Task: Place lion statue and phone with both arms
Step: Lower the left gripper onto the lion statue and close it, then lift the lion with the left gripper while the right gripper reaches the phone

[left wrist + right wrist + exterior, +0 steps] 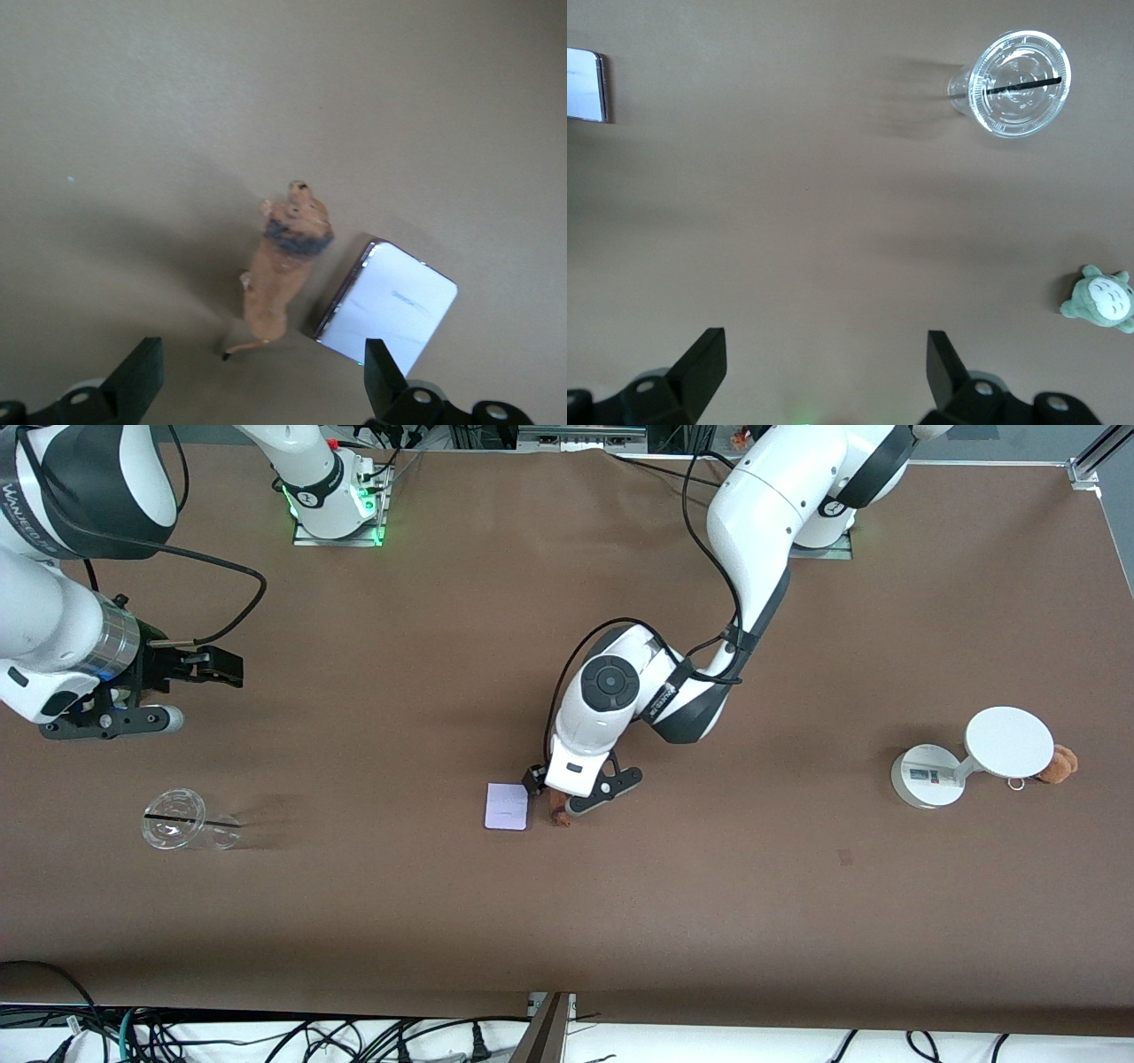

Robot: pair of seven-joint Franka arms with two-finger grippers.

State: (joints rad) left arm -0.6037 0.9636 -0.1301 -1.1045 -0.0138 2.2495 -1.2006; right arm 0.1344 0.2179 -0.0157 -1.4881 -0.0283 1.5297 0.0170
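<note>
the left gripper (567, 802) hangs low over the middle of the table, right above the lion statue (285, 266), fingers spread wide and gripping nothing. the lion statue lies on the brown table (567, 912) just beside the phone (507, 807), on the phone's side toward the left arm's end, close but not quite touching as far as i can see. the phone lies flat, pale face up. off toward the right arm's end from the phone, the right gripper (155, 695) waits in the air, jaws wide apart too and holding nothing. a clear plastic cup (182, 821) stands upright, well apart from the phone. well away from the phone toward the left arm's end stands a white disc stand (970, 757), a tan plush (1059, 764) against it.
</note>
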